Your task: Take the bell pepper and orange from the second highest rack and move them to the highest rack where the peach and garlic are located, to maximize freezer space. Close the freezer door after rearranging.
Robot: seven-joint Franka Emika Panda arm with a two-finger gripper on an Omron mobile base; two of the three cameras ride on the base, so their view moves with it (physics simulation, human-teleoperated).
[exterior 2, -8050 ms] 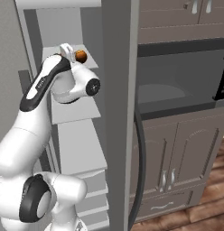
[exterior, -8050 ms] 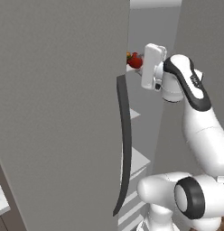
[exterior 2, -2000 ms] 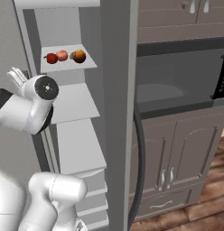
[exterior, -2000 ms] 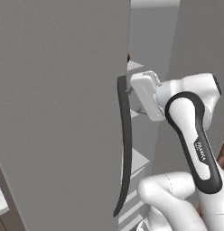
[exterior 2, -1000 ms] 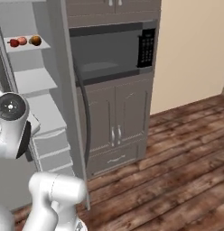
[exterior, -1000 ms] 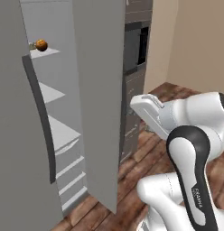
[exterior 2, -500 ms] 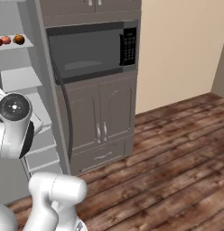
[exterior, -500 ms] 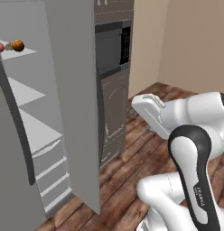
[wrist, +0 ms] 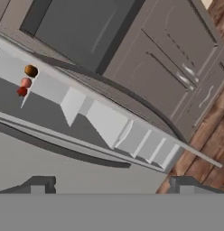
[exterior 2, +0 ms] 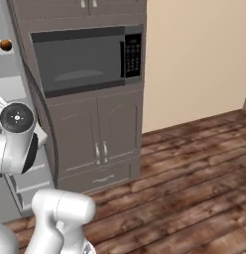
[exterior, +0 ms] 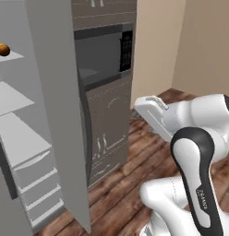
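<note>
The freezer (exterior: pixel 15 138) stands open at the far left of the left base view, pale lower shelves bare. The orange (exterior: pixel 3 49) rests on an upper rack there. In the rolled hand view the orange (wrist: pixel 30 71), a pinkish peach (wrist: pixel 26 82) and the red bell pepper (wrist: pixel 22 91) sit in a row on one rack. The freezer door (wrist: pixel 86 173) is a grey panel with a curved black handle, swung out. My gripper (wrist: pixel 111 187) is open and empty, well back from the freezer. The garlic is out of view.
A dark built-in microwave (exterior 2: pixel 80 57) sits above grey cabinet doors (exterior 2: pixel 100 141) to the freezer's right. Wooden floor (exterior 2: pixel 194 168) spreads to the right, up to a beige wall (exterior 2: pixel 194 59). A second grey freezer panel (exterior: pixel 56 106) with a black handle stands between freezer and microwave.
The whole picture has shifted: the base has moved, so the freezer now lies at the left edge and the microwave, floor and wall take the middle. The gripper stays open and empty.
</note>
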